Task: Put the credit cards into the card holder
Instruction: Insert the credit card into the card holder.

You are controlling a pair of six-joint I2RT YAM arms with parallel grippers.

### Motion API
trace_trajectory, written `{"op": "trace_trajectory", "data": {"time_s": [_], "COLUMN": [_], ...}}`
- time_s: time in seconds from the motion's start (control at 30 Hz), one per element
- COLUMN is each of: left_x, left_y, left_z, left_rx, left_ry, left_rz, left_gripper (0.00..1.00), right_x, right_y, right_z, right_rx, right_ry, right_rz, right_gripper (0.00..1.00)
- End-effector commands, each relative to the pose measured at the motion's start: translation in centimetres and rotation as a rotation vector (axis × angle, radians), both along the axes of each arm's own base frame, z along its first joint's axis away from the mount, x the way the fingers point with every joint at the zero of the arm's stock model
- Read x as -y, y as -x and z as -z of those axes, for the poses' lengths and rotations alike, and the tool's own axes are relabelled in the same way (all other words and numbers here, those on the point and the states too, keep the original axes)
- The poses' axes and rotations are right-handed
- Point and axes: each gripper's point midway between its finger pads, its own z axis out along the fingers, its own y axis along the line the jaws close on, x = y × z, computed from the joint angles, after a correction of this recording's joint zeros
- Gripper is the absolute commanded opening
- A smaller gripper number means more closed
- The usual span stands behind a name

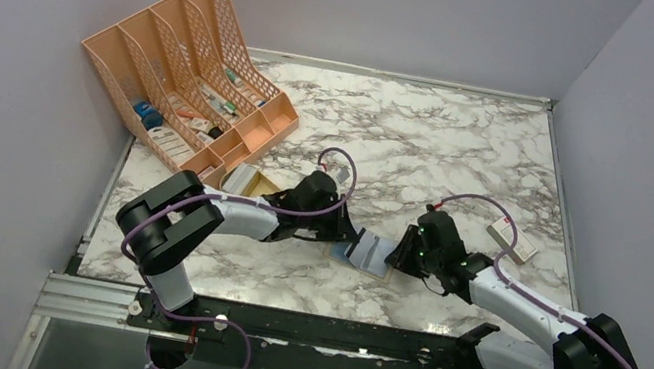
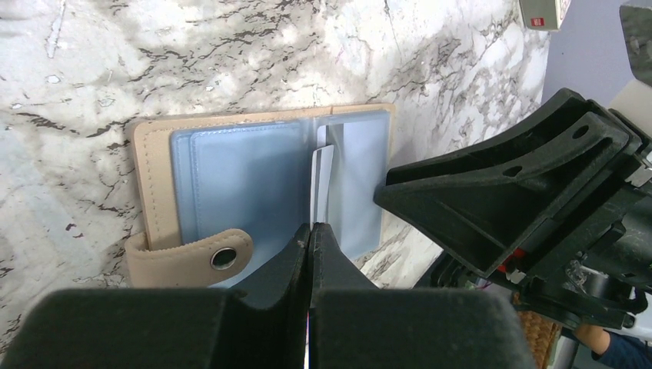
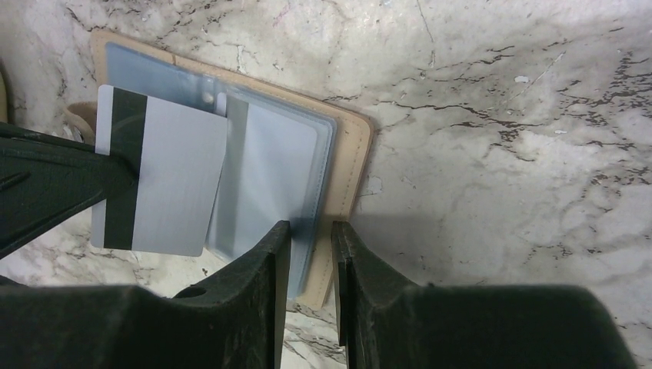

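Note:
The tan card holder lies open on the marble, pale blue pockets up. My left gripper is shut on one of the credit cards, seen edge-on over the holder's middle fold. From the right wrist this grey card shows a black stripe and overlaps the holder's left half. My right gripper stands open by a narrow gap, its fingertips over the holder's near right border. In the top view both grippers, left and right, meet at the holder.
An orange mesh file rack stands at the back left, with a beige dish just in front of it. A white box with a red mark lies at the right. Grey walls close in three sides.

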Motion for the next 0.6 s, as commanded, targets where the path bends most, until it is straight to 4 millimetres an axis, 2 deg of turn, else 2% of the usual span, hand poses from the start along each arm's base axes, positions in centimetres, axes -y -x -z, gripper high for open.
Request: {"op": "trace_trajectory", "data": {"time_s": [0.0,0.23,0.57], "left_x": [-0.8,-1.5,-0.5], "left_y": [-0.7,-0.5,0.5], "left_z": [1.3,1.6,1.5], "left_rx": [0.019,0.016,0.008], "left_ry": [-0.047,-0.061,-0.046], "left_rz": [-0.061,-0.097,-0.028], "left_gripper": [0.00,0.00,0.00], "right_x": [0.1,0.1,0.2], "right_y": [1.4,1.6,1.4], "right_z": [0.9,1.1,0.9], "right_rx": [-0.055,-0.060,-0.055], "right_ry": [-0.015,-0.019,-0.015], "right_rz": [-0.007,-0.003,-0.002], "right_gripper": [0.26,0.26,0.26]}}
